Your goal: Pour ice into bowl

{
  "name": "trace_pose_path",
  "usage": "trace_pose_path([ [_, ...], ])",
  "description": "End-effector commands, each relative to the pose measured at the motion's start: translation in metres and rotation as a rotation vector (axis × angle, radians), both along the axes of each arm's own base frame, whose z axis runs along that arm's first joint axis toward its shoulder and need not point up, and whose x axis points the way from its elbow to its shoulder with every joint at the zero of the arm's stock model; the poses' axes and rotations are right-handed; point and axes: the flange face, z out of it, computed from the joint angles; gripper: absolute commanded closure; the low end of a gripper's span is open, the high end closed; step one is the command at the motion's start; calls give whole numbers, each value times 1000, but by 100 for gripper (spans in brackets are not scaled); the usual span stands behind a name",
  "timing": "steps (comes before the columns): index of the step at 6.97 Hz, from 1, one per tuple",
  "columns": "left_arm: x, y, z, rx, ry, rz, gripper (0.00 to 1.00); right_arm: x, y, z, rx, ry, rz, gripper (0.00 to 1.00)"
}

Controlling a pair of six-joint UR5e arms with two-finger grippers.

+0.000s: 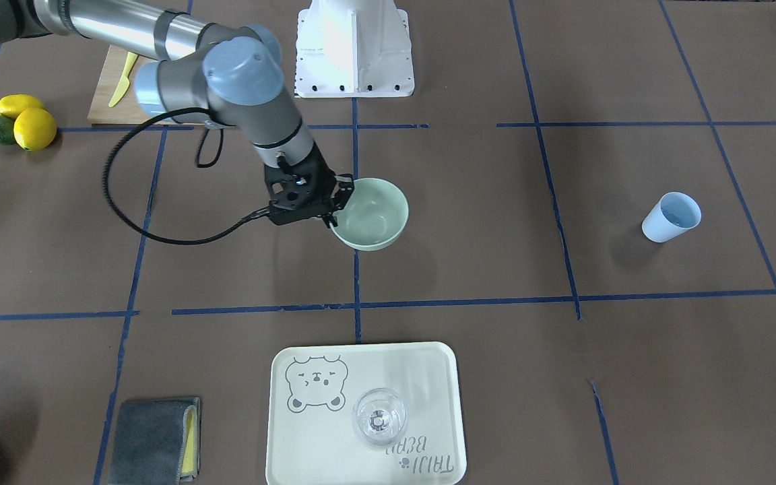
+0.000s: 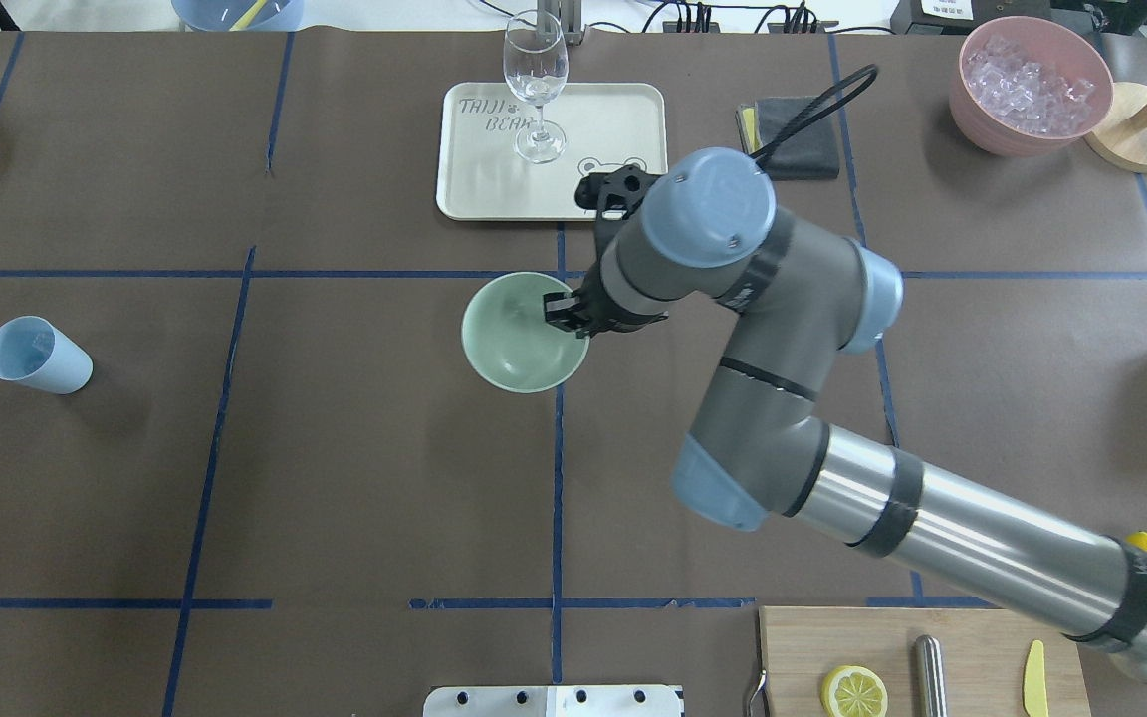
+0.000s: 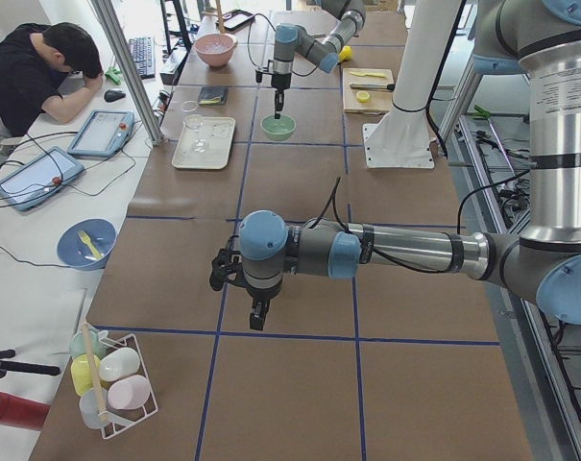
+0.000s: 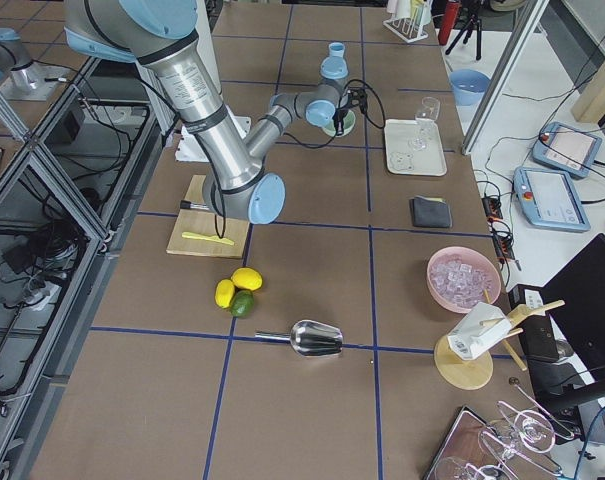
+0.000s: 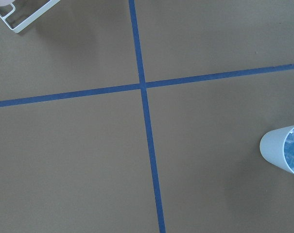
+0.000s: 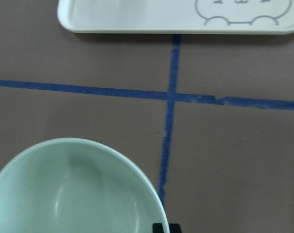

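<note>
The pale mint-green bowl [image 2: 519, 339] is held in the air over the table's middle and looks empty; it also shows in the front-facing view [image 1: 374, 215] and the right wrist view [image 6: 74, 194]. My right gripper [image 2: 564, 314] is at the bowl's rim on the robot's right, its fingertips [image 6: 173, 228] close together across the rim. The light blue cup [image 2: 34, 354] stands far to the left, with small glassy ice cubes [image 5: 293, 148] inside. My left gripper [image 3: 257, 317] points down over bare table near the cup; I cannot tell whether it is open or shut.
A cream tray [image 2: 494, 189] with a wine glass [image 2: 535, 90] lies beyond the bowl. A pink container of ice [image 2: 1030, 85], a grey cloth [image 2: 793, 124], a cutting board [image 2: 972, 637], lemons [image 1: 27, 121] and a metal scoop [image 4: 317, 338] are on the right side.
</note>
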Motion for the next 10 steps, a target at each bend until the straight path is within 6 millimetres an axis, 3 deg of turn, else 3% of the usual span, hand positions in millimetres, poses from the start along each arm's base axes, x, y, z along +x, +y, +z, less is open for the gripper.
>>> trace_pose_path([
  [1,0,0,0,0,2,-1,0,-96,14,-65,-41,32,45,100],
  [2,0,0,0,0,2,1,0,-121,18,-74,-61,50,38,100],
  [4,0,0,0,0,3,1,0,-134,27,-72,-65,61,22,100],
  [5,0,0,0,0,3,1,0,-135,26,-69,-68,68,22,76],
  [6,0,0,1,-1,3,1,0,-135,26,-69,-71,68,23,2],
  [7,0,0,1,-2,3,1,0,-130,23,-73,-64,61,25,1],
  [8,0,0,0,1,3,2,0,-112,0,-75,-60,60,49,0],
  [9,0,-2,-2,18,-2,1,0,-88,-30,-69,-63,85,72,0],
  [10,0,-4,-5,73,-10,-1,0,-52,-57,-50,-39,148,88,0],
])
